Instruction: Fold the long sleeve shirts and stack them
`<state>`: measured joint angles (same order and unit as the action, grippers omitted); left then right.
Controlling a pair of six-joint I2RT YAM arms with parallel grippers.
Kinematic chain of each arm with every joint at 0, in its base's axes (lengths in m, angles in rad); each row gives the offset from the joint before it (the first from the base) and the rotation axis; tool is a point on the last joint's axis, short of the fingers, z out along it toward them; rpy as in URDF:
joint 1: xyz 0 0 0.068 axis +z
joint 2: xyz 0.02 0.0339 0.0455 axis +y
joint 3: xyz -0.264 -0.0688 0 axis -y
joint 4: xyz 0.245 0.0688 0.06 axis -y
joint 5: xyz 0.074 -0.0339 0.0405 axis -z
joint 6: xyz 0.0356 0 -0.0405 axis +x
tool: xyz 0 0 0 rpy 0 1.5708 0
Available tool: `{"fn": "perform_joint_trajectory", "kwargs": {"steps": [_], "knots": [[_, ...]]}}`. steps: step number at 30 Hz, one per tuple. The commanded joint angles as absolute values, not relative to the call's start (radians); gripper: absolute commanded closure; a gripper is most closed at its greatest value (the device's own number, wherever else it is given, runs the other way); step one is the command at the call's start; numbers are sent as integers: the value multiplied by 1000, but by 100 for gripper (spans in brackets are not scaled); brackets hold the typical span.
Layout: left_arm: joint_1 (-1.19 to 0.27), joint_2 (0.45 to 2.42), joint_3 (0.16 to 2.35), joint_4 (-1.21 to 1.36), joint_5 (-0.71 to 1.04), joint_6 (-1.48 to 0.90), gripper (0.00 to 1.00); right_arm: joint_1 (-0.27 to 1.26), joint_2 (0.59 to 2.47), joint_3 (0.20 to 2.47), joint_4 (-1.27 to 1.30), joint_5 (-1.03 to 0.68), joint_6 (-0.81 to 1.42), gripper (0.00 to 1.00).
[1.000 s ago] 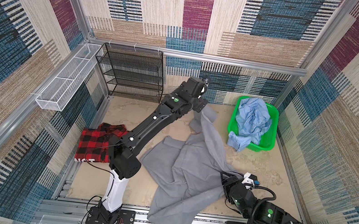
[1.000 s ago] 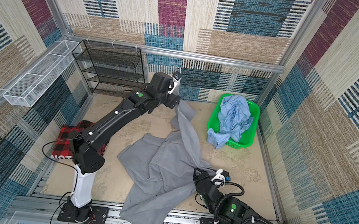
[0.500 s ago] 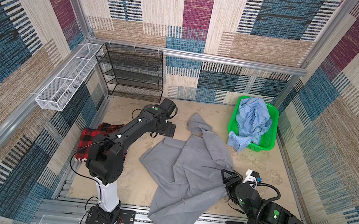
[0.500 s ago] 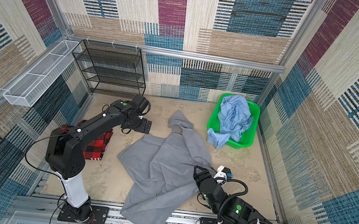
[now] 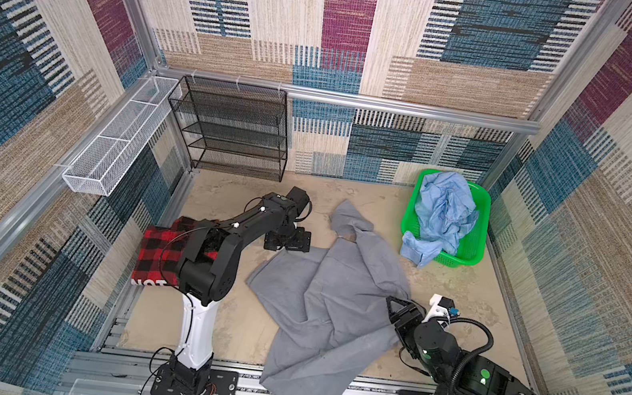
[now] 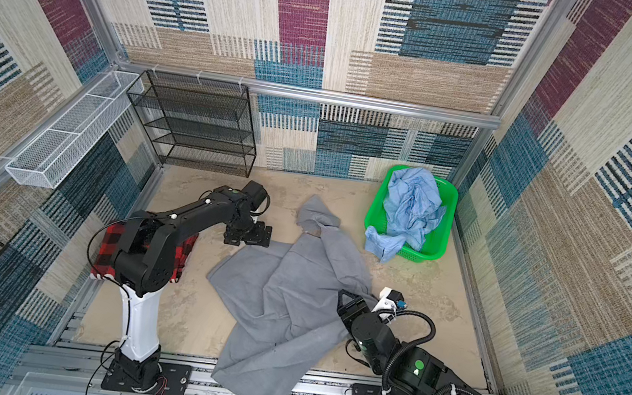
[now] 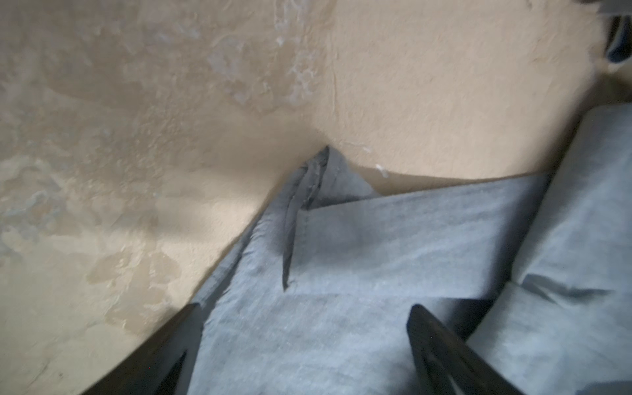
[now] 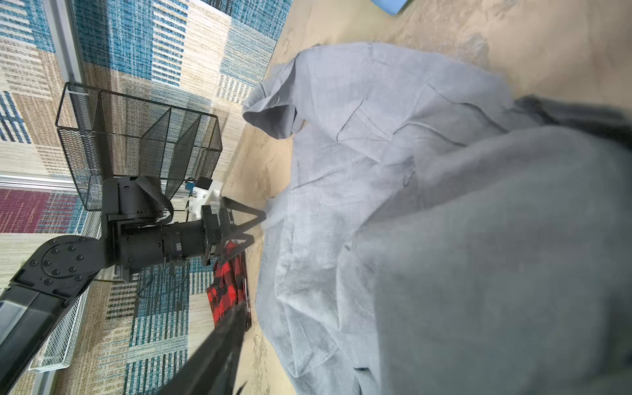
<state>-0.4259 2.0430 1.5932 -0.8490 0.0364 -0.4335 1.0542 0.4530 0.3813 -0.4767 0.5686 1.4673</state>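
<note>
Grey shirt [image 5: 326, 305] lies rumpled on the counter [image 5: 241, 328], hem over the near edge. Left fingers [image 7: 441, 347] spread wide, empty, over its far corner. The right fingers [image 8: 222, 345] are apart with cloth between, grip unclear.

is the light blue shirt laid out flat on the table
No, the crumpled light blue shirt sits bunched in the green plastic mesh basket, one end spilling over its rim.
</note>
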Motion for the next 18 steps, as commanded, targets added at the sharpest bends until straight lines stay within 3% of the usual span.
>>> {"fn": "perform_joint_trajectory", "kwargs": {"steps": [1,6,9,10,12,13,18], "knots": [[-425,2082,1615,-841,68,-445,14,1055,446,379,-434,581,1442,36],[-424,2125,1653,-843,87,-445,48,1055,446,380,-430,582,1429,36],[-424,2129,1663,-845,68,-441,63,1054,446,380,-432,586,1423,36],[-425,2128,1669,-846,62,-439,70,1054,446,378,-431,588,1423,36],[-418,2121,1691,-870,39,-429,95,1054,446,373,-427,589,1424,36],[-413,2110,1695,-876,31,-424,100,1054,448,369,-422,586,1425,36],[-328,2004,1692,-928,-51,-393,100,1055,484,352,-394,572,1431,36]]}}
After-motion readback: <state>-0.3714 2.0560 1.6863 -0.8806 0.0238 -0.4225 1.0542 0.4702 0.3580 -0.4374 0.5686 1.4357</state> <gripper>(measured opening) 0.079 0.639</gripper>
